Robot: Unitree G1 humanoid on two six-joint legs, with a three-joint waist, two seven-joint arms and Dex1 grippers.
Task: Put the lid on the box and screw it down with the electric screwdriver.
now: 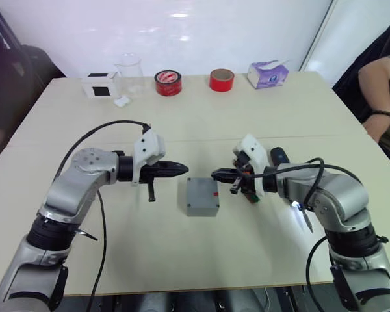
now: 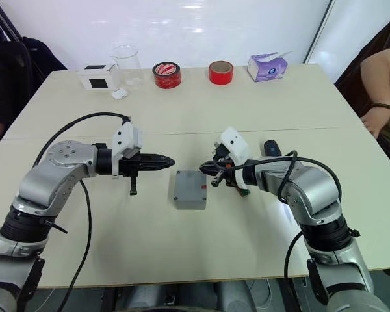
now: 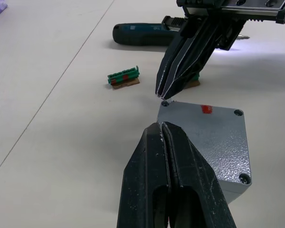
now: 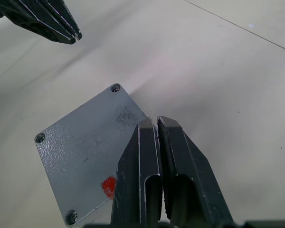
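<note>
We hold both grippers, left point(image 1: 182, 170) and right point(image 1: 216, 174), fingers pressed together, flanking the lidded square grey metal box point(image 1: 202, 196).

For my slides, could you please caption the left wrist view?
Both shut grippers, left and right, flank the lidded box.

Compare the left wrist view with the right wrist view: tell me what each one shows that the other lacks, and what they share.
Left wrist view alone: the electric screwdriver lying on the table, and a small green part beside it. The right gripper hangs over the box's corner, fingers shut.

Right wrist view alone: the left gripper, fingers shut, off past the box.

Both: the box with the lid on it, screws in its corners, a red mark, and a seam line across the table.
</note>
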